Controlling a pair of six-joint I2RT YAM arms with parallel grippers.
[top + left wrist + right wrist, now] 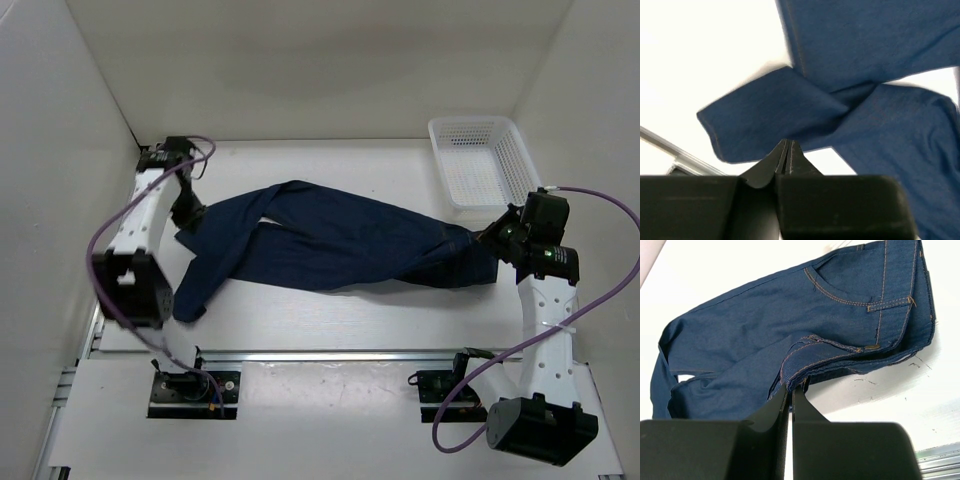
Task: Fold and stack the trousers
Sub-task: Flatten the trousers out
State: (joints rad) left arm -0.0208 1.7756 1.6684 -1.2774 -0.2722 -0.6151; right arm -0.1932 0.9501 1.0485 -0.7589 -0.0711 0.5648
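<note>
The dark navy-blue denim trousers (330, 240) lie twisted across the white surface (330, 325), legs toward the left. The right tool (487, 238) is clamped on the waist end; the left tool (192, 218), jaws together, moves above a leg.

The trousers (790, 335), ahead of both pairs of jaws, are matt woven denim with tan stitching. The basket (522, 160) is plastic mesh. The table (330, 165) is smooth and matt.
</note>
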